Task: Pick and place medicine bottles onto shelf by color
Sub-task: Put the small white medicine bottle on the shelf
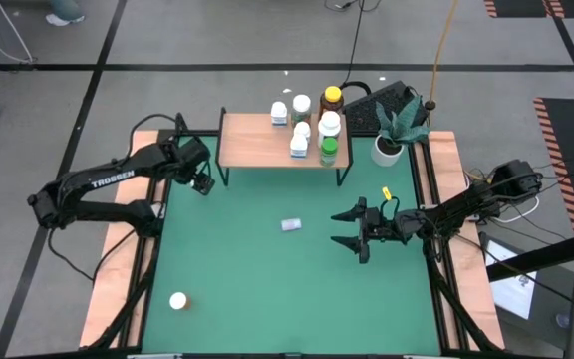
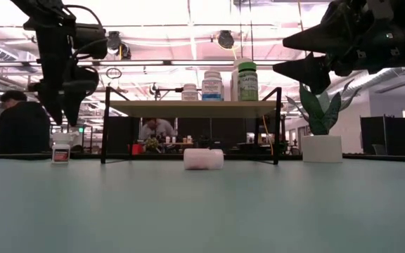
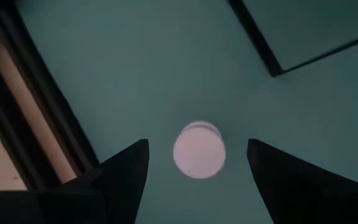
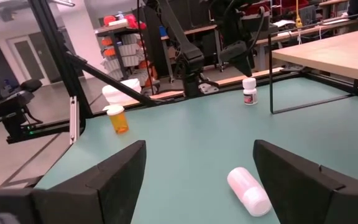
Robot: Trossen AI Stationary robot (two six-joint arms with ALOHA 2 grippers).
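Note:
The shelf (image 1: 267, 142) stands at the table's far side with several medicine bottles (image 1: 314, 125) upright on its right end. My left gripper (image 1: 204, 182) hangs open, fingers down, above a white-capped, red-labelled bottle (image 2: 61, 150) that stands on the table left of the shelf. Its cap (image 3: 199, 150) shows between the fingers, untouched. My right gripper (image 1: 337, 228) is open and empty above the table, pointing left at a white bottle (image 1: 290, 224) lying on its side. An amber bottle (image 1: 177, 300) stands near the front left.
A white plant pot (image 1: 388, 150) stands right of the shelf, with a black keyboard (image 1: 379, 105) behind it. Wooden rails (image 1: 118, 249) run along both table sides. People sit in the room beyond the table (image 2: 21, 126).

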